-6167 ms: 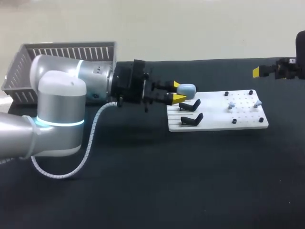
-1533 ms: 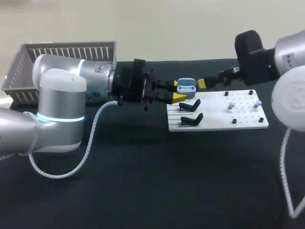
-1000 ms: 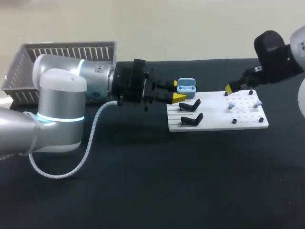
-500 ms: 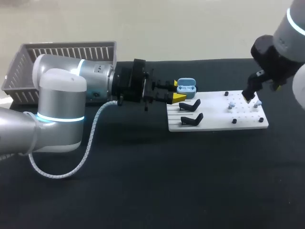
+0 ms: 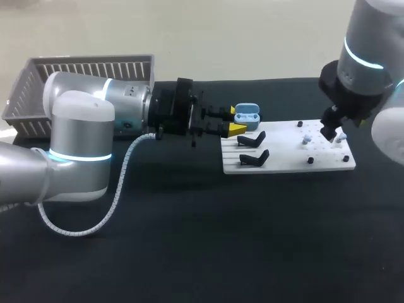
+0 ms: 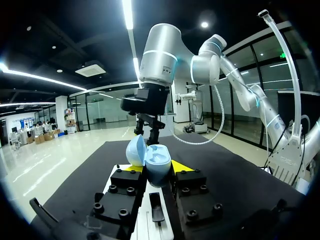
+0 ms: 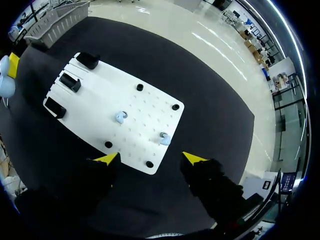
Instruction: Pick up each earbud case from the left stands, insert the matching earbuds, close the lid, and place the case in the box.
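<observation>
Straight below my right tool (image 7: 150,158), spread wide and empty over the white board (image 7: 95,100), lies the nearer earbud (image 7: 164,139), just ahead of the gap, while my left tool (image 6: 157,167) clamps the open case (image 6: 152,162) by the board's left end.

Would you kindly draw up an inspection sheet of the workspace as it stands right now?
Surface: black table, carrying a white board.
Job's things: pale blue earbud case, lid open, held off the board; two earbuds resting on the board; black stands at the board's left end hold no case; grey basket at the far left.
Clutter: nothing seen.
Grippers: left gripper shut on the earbud case; right gripper open, above the earbud end of the board.
Cables: white coiled cable loops from the left arm's wrist, away from the board.
Surroundings: nothing seen reaching over the table.
</observation>
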You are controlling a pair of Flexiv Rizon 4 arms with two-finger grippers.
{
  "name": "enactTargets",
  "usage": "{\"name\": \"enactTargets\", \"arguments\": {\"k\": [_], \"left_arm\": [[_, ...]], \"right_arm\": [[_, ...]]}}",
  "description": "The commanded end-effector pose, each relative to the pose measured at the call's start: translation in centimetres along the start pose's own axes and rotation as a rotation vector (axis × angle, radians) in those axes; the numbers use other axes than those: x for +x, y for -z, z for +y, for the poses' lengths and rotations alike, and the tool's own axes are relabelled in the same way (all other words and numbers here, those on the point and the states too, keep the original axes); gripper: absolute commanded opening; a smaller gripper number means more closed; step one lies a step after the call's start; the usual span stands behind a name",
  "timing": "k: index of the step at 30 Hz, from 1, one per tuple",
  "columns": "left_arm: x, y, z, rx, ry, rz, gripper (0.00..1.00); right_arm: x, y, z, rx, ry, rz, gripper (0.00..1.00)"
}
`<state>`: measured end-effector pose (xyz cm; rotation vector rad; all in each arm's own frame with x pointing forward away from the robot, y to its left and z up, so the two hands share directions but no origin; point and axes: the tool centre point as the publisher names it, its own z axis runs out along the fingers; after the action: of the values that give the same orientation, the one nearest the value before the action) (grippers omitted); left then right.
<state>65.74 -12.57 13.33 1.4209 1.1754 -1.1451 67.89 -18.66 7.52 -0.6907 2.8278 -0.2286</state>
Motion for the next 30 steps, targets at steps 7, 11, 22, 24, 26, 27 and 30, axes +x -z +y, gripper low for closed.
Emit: {"name": "enactTargets", "arguments": {"k": [7,11,22,24,26,27,30], "left_arm": [[0.1,0.0,-0.1,-0.004,-0.003,-0.003,0.00],[0.1,0.0,-0.1,-0.004,-0.003,-0.003,0.00],[0.1,0.0,-0.1,-0.004,-0.003,-0.003,0.00],[0.1,0.0,-0.1,-0.004,-0.003,-0.003,0.00],[0.1,0.0,-0.1,-0.004,-0.003,-0.003,0.00],[0.1,0.0,-0.1,-0.004,-0.003,-0.003,0.00],[0.1,0.0,-0.1,-0.004,-0.003,-0.003,0.00]], "right_arm": [[-0.7,-2.4,-0.7,-0.049,-0.050,0.033,0.44],[-0.7,-2.9,-1.0,-0.053,-0.084,0.036,0.46],[-0.6,-4.1,-1.6,-0.068,-0.140,0.038,0.44],[-0.6,-4.3,-1.7,-0.070,-0.143,0.041,0.44],[-0.6,-4.5,-1.6,-0.075,-0.146,0.043,0.45],[-0.6,-4.6,-1.6,-0.076,-0.145,0.043,0.45],[-0.7,-4.8,-1.5,-0.076,-0.144,0.044,0.43]]}}
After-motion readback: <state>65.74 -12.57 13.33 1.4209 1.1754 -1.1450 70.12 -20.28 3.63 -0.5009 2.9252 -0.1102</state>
